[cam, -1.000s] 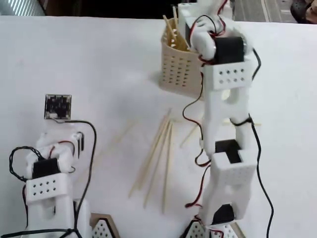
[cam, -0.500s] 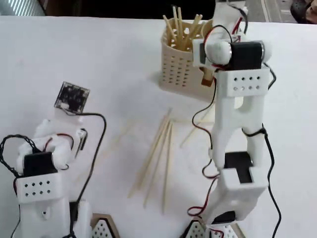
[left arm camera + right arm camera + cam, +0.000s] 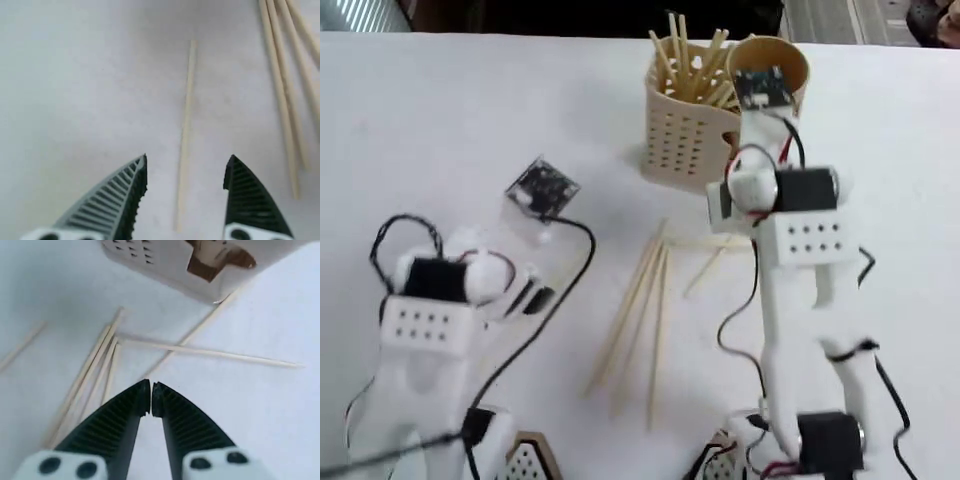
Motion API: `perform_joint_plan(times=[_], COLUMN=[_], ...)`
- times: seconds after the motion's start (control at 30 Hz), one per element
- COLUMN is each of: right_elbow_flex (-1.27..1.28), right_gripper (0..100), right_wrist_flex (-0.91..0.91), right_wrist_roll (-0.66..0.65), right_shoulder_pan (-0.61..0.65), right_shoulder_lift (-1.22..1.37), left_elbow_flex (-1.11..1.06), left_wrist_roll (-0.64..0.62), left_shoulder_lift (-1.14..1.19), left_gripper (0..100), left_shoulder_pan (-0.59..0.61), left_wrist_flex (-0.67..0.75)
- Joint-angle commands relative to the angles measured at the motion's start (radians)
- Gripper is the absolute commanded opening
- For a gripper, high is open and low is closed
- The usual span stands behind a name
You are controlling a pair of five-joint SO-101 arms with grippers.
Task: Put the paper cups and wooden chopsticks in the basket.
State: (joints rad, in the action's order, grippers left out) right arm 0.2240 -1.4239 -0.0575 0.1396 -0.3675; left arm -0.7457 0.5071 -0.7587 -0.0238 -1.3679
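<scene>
I judged the chopstick-gathering step to be in hand: several wooden chopsticks (image 3: pixel 685 55) stood in the basket (image 3: pixel 682 145), and a paper cup (image 3: pixel 794 58) touched its far corner; I could not tell whether the cup sat inside the basket or just beside it, its lower part being hidden behind the right arm (image 3: pixel 800 230); a loose bundle (image 3: pixel 638 312) lay on the table (image 3: pixel 470 100) on the arms' side of the basket, a lone chopstick (image 3: pixel 186 125) farther off; my left gripper (image 3: pixel 188 159) hung over that one, fingers spread either side, so the next move called for a straight descent and a pinch; my right gripper (image 3: pixel 150 387), fingers pressed together on nothing, hovered near the basket above two crossed sticks (image 3: pixel 200 347).
</scene>
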Motion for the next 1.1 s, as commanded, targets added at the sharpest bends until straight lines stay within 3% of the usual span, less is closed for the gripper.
perform_joint_plan(times=[0.0,0.23,0.5,0.67,0.83,0.97,1.07], right_elbow_flex=[0.292,0.660,0.783,0.784,0.784,0.784,0.784], right_gripper=[1.8,1.8,1.8,1.8,1.8,1.8,1.8], right_wrist_flex=[0.196,0.492,0.621,0.621,0.619,0.619,0.621], right_wrist_roll=[0.041,0.046,0.046,0.046,0.046,0.046,0.046], right_shoulder_pan=[0.005,-0.012,-0.019,-0.022,-0.024,-0.024,-0.024], right_shoulder_lift=[-0.153,-0.255,-0.260,-0.260,-0.260,-0.260,-0.257], left_elbow_flex=[0.164,0.244,0.255,0.342,0.505,0.626,0.663], left_wrist_roll=[0.009,0.011,0.011,0.011,0.011,0.012,0.012], left_shoulder_lift=[0.260,0.596,0.869,0.970,1.122,1.216,1.211], left_gripper=[25,25,24,13,11,1,2], left_shoulder_pan=[-0.027,-0.073,-0.101,-0.105,-0.107,-0.107,-0.105], left_wrist_flex=[0.009,0.112,0.292,0.238,0.089,0.003,-0.041])
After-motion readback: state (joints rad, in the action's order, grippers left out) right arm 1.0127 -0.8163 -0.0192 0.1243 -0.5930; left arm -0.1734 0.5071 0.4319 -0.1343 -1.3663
